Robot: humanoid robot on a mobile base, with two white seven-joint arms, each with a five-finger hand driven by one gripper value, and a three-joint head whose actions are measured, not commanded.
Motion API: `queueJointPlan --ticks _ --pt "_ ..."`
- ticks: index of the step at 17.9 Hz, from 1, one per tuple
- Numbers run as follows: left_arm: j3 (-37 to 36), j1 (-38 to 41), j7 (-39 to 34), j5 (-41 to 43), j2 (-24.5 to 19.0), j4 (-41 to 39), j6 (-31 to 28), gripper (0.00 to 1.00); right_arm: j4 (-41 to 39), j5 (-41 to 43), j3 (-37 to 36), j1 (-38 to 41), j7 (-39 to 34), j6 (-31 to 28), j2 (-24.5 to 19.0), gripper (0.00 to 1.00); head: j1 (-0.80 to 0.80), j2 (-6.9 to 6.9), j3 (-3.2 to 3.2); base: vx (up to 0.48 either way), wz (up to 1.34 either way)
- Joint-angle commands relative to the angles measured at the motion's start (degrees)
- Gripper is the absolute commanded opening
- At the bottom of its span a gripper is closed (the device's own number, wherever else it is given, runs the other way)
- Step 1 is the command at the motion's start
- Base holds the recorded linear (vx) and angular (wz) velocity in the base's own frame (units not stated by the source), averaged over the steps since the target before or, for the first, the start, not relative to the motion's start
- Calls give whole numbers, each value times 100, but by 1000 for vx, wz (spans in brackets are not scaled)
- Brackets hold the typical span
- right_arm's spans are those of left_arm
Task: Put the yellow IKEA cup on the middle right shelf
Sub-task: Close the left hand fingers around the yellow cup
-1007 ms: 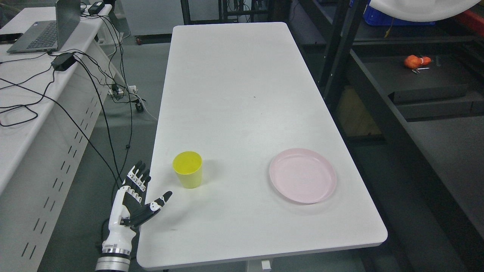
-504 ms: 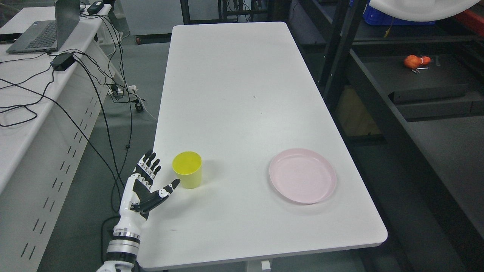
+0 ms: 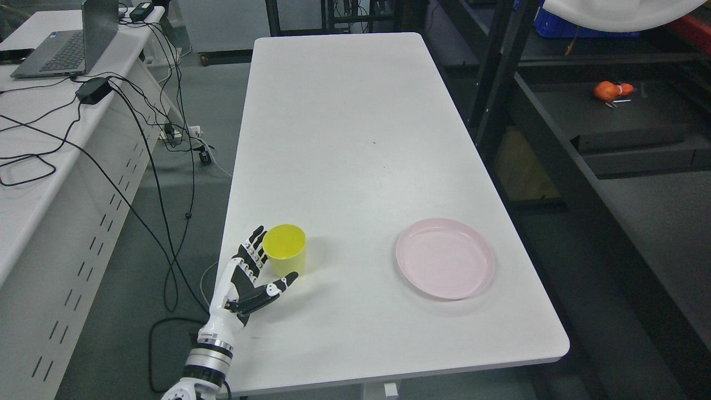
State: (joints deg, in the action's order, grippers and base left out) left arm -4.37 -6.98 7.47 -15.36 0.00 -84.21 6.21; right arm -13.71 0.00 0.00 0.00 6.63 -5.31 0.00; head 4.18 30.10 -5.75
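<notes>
Head view: a yellow cup stands upright near the front left corner of a white table. The robot's left hand sits against the cup's left side, fingers spread along its wall and thumb reaching under its front, open and not closed around it. A pink plate lies well apart to the right. Dark shelving runs along the table's right side, an orange object resting on one shelf. A laptop and cables occupy the desk at left.
</notes>
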Motion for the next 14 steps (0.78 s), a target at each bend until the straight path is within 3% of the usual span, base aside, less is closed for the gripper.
queueJointPlan --ticks 1,14 --pt "-293 -110 0 50 -100 334 -121 98 0 141 97 79 4 -5 100 99 0 0 0 0 0" --pt "-398 -1015 9 253 -100 1389 -648 98 0 141 97 79 4 -5 100 99 0 0 0 0 0"
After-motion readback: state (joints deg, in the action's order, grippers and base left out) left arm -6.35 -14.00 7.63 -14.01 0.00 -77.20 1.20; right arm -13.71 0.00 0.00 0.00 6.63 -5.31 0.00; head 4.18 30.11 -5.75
